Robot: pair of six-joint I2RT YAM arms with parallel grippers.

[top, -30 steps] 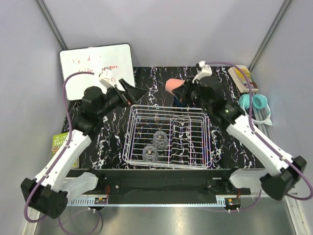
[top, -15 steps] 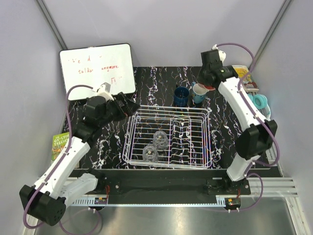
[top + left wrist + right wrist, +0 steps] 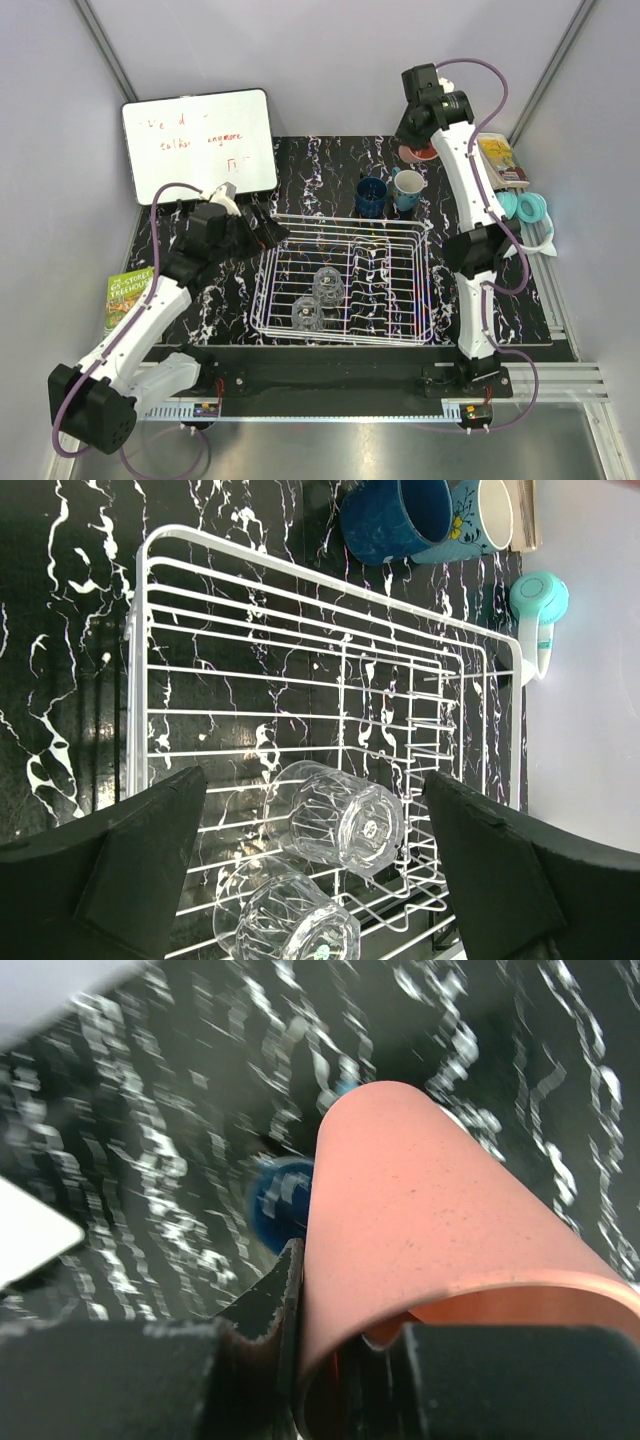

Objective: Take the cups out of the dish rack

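Open room: the black white-veined marbled table (image 3: 320, 165) shows bare top at the rack's 12 o'clock, and narrower strips at 9 and 3 o'clock.

- Large white wire-grid dish rack (image 3: 345, 218): mid-table. It holds two clear glass cups (image 3: 345, 818) (image 3: 290, 932), bases up, at 7 o'clock of its centre.
- Dark blue cup (image 3: 371, 196) and teal handled mug (image 3: 407, 190): upright side by side, just past the rack's far rim at 1 o'clock.
- Salmon-pink tumbler (image 3: 420, 1230): aloft over the table's far edge at 1 o'clock. Your right gripper (image 3: 420, 140) pinches its wall near the rim. Its long axis runs from the wrist camera down toward the table, mouth toward the camera.
- Left gripper (image 3: 270, 228): jaws spread, empty, over the rack's 10 o'clock corner.
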